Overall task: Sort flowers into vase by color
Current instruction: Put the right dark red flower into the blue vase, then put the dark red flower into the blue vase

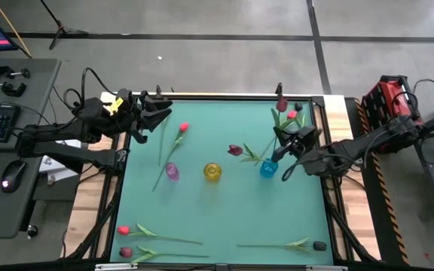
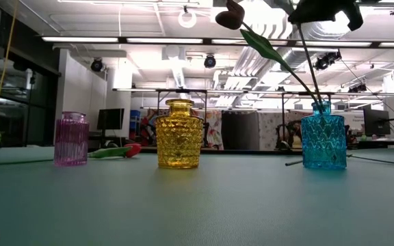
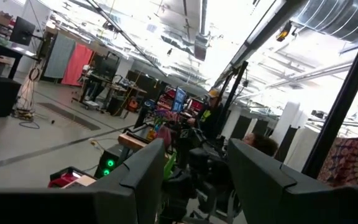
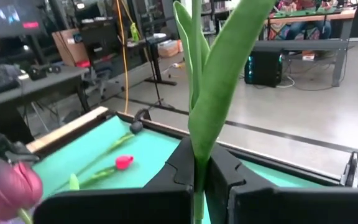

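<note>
Green worktop [image 1: 224,211] w/ three glass vases in a row across the middle; I'll use the yellow vase [image 1: 212,172] as ref. The pink vase [image 1: 172,172] sits on the left-arm side of it, the blue vase [image 1: 269,168] on the right-arm side.

My right gripper [image 4: 202,163] is just above the blue vase, closed tight on a green tulip stem [image 4: 196,93]. In the right wrist view the stem runs straight up between the fingers, leaf alongside. In the low view a stem goes down into the blue vase neck w/ a maroon bud [image 2: 234,15] leaning out toward the yellow vase, so the long axis is near vertical and the vase mouth is directly under the gripper. That alignment looks like what the release turns on.

Left gripper [image 1: 151,113] waits at the worktop's far edge, beyond the pink vase, fingers apart, holding nothing.

Loose flowers: a red tulip [image 1: 183,128] beyond the pink vase, nearer the left arm; more at the near edge, incl. a black-headed one [image 1: 319,245].
</note>
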Action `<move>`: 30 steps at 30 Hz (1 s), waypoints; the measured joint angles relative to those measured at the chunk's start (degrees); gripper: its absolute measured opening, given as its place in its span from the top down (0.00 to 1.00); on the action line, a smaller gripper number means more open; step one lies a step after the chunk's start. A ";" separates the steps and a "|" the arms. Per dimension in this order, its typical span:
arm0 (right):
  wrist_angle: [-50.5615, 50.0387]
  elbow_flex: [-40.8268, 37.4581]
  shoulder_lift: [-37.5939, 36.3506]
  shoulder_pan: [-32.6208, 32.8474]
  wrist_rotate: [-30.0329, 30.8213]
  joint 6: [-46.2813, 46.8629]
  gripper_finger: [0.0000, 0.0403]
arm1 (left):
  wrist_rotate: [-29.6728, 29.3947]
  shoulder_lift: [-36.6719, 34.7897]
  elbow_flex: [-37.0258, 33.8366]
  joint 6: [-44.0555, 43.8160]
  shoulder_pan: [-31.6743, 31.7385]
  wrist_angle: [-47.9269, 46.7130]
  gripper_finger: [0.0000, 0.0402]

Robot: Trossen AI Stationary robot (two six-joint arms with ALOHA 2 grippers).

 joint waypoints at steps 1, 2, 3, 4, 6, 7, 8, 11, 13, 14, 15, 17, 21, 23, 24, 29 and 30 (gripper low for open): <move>-0.47 0.00 0.41 0.00 -0.04 0.35 1.00 | -0.01 0.00 0.00 0.00 0.00 -0.01 0.59; -0.62 0.00 0.72 0.00 -0.04 0.38 1.00 | -0.01 0.00 0.00 0.00 0.00 -0.01 0.59; -0.64 0.00 0.97 0.00 -0.04 0.33 1.00 | -0.01 0.00 0.00 0.00 0.00 -0.01 0.59; -0.73 0.00 1.25 0.00 -0.02 0.21 1.00 | -0.01 0.00 0.00 -0.01 0.00 -0.01 0.59; -0.86 0.00 1.43 0.07 -0.08 0.07 1.00 | -0.01 0.00 0.00 0.00 0.00 -0.01 0.59; -0.82 0.00 1.40 0.13 -0.22 0.07 1.00 | -0.01 0.00 0.00 0.00 0.00 -0.03 0.59; -0.83 0.00 1.28 0.13 -0.31 0.05 0.99 | -0.01 0.00 0.00 0.00 0.00 -0.03 0.59; -1.12 0.56 0.79 0.13 -3.30 -0.05 0.94 | -0.01 -0.07 0.00 0.00 0.00 -0.10 0.59; -1.28 1.56 0.39 0.11 -6.50 -0.17 0.88 | -0.01 -0.09 0.00 0.00 0.00 -0.14 0.59; -1.66 2.17 0.36 0.11 -7.77 -0.43 0.84 | -0.01 -0.14 0.00 0.01 0.00 -0.20 0.59; -2.38 2.89 0.37 0.13 -8.98 -0.48 0.79 | -0.01 -0.21 0.00 0.01 0.00 -0.27 0.59; -4.57 4.22 0.39 0.13 -10.80 -0.54 0.68 | -0.01 -0.28 0.00 0.02 0.02 -0.25 0.59; -12.38 8.01 0.39 0.12 -16.09 0.29 0.46 | -0.01 -0.43 0.00 0.04 0.01 -0.38 0.59; -17.13 10.45 0.39 0.11 -19.63 1.80 0.37 | -0.01 -0.53 0.00 0.04 0.02 -0.27 0.59; -19.68 11.73 0.39 0.13 -21.34 2.87 0.34 | -0.01 -0.62 0.00 0.07 0.02 -0.32 0.59; -30.69 19.24 0.40 0.12 -30.52 7.22 0.24 | -0.04 -1.02 0.00 1.03 0.02 -0.44 0.59; -32.03 20.74 0.39 0.12 -32.05 7.56 0.24 | -0.04 -1.20 0.00 1.04 0.06 -0.47 0.59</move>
